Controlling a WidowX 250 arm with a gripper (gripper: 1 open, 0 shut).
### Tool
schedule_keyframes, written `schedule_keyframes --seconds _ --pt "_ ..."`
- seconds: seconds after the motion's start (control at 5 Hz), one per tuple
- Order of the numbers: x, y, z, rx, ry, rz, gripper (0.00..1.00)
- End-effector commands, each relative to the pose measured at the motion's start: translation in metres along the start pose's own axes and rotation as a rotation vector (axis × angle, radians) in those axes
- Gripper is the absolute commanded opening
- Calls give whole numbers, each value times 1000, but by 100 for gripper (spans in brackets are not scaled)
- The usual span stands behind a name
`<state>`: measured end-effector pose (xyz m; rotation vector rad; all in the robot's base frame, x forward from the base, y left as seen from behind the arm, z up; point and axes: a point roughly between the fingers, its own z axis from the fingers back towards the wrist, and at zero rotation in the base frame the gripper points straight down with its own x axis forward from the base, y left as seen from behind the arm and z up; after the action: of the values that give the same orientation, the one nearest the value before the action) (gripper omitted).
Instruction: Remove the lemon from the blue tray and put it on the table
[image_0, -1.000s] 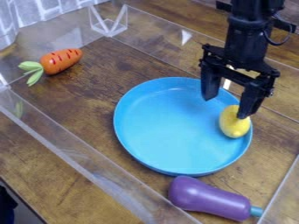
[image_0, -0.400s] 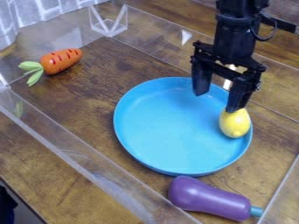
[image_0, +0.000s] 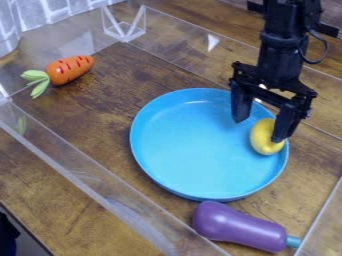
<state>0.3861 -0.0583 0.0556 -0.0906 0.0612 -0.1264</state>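
The lemon (image_0: 267, 141), small and bright yellow, lies inside the blue tray (image_0: 194, 140) against its right rim. My gripper (image_0: 263, 115) hangs straight down over it, open. The left finger stands over the tray floor just left of the lemon, and the right finger covers the lemon's upper right side. Nothing is gripped. The table (image_0: 120, 100) is dark brown wood grain under the tray.
An orange carrot (image_0: 63, 70) lies at the far left of the table. A purple eggplant (image_0: 241, 227) sits just in front of the tray. Clear acrylic walls (image_0: 80, 185) border the tabletop on the near left and at the back.
The open gripper has shifted slightly to the right and come down around the lemon. The lemon and tray have not moved.
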Motion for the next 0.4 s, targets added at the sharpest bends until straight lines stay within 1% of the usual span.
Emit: schedule_keyframes --seconds 0.0,0.2 --pt "14 -10 22 -1 -61 -46 0" --pt "17 -15 25 1 -53 -78 0"
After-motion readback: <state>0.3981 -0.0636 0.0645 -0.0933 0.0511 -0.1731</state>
